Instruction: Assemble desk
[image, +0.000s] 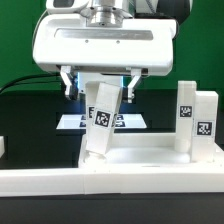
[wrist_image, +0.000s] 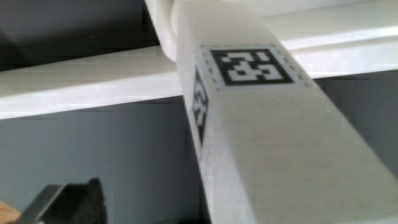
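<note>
Fingers (image: 100, 88) open astride tilted leg (image: 102, 122).

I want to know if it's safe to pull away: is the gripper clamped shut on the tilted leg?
No. In the exterior view the gripper stands open, its fingers either side of the tilted leg's top.

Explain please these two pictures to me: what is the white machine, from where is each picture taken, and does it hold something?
The white machine is a robot arm; its gripper hangs above a black table. The exterior view comes from a camera standing off the arm; the wrist view comes from a camera on the arm itself, looking down. On the table lies a white desk panel with three short tagged legs standing on it. The nearer leg leans, just under the gripper; the other two legs stand upright. Behind lies a flat marker board. The gripper is open and holds nothing. The wrist view shows the leaning leg close up.
</note>
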